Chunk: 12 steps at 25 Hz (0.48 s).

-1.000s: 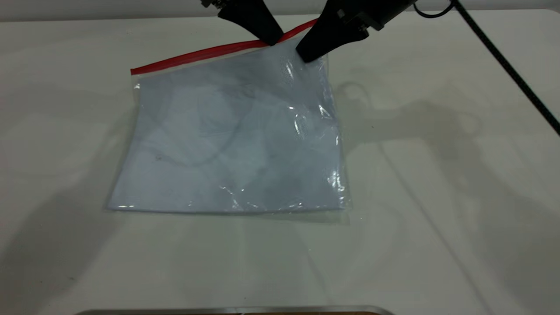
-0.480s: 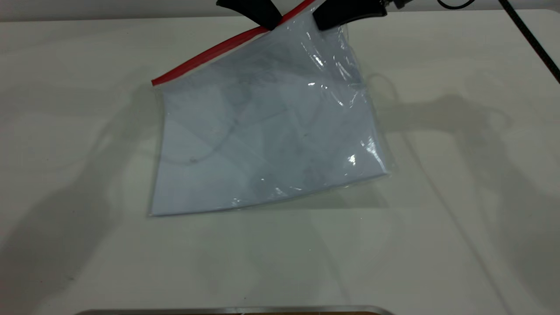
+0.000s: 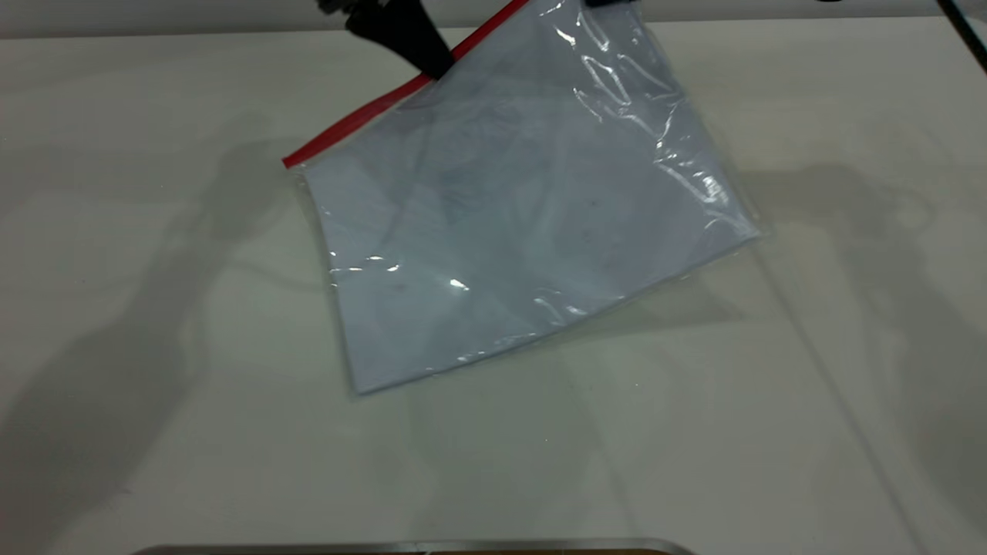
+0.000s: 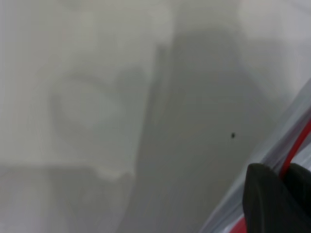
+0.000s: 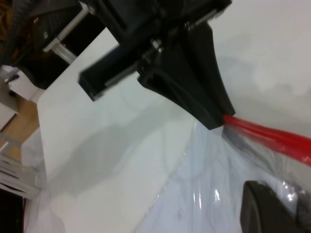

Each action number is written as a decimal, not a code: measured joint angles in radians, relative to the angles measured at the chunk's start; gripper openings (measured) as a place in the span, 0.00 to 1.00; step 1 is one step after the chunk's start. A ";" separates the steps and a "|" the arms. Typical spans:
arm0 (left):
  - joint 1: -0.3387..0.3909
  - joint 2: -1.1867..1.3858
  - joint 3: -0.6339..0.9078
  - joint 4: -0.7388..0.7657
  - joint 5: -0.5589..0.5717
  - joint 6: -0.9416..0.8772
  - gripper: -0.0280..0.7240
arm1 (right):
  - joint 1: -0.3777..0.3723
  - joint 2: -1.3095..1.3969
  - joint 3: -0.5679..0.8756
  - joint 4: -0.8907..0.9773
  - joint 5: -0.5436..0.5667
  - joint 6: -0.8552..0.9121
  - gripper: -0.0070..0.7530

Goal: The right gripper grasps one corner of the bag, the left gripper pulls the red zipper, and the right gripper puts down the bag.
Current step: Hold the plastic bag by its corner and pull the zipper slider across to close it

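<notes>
The bag (image 3: 524, 216), a clear pouch with pale blue sheets, hangs tilted, its right end raised and its lower-left corner low over the table. The red zipper (image 3: 347, 127) runs up its upper-left edge. My left gripper (image 3: 436, 72) is shut on the red strip, about two thirds of the way up. The strip passes between its fingers in the left wrist view (image 4: 287, 172). My right gripper (image 3: 611, 2) barely shows at the exterior view's top edge, holding the bag's raised corner, which is out of that view. The right wrist view shows its finger (image 5: 269, 208) against the plastic (image 5: 204, 194) and the left gripper (image 5: 216, 119) on the strip (image 5: 272, 138).
The white table (image 3: 810, 385) stretches all round the bag. A metal edge (image 3: 416, 547) runs along the front. A black cable (image 3: 968, 35) crosses the top right corner. Dark equipment stands beyond the table's edge in the right wrist view (image 5: 43, 29).
The right gripper has lifted its corner higher, almost out of the exterior view, so the bag tilts up and swings right. The left gripper has slid left and down along the red strip.
</notes>
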 joint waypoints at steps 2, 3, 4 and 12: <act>0.009 0.017 0.000 0.009 -0.001 -0.001 0.13 | -0.009 0.000 0.000 0.005 0.003 -0.001 0.05; 0.012 0.023 0.000 0.010 -0.002 -0.002 0.13 | -0.012 0.000 0.000 0.007 0.005 -0.001 0.05; 0.016 0.025 0.000 0.014 -0.002 -0.003 0.13 | -0.015 0.000 0.000 0.014 0.007 -0.001 0.05; 0.062 0.032 0.000 0.042 -0.007 -0.012 0.13 | -0.054 0.000 0.000 0.058 0.021 -0.028 0.05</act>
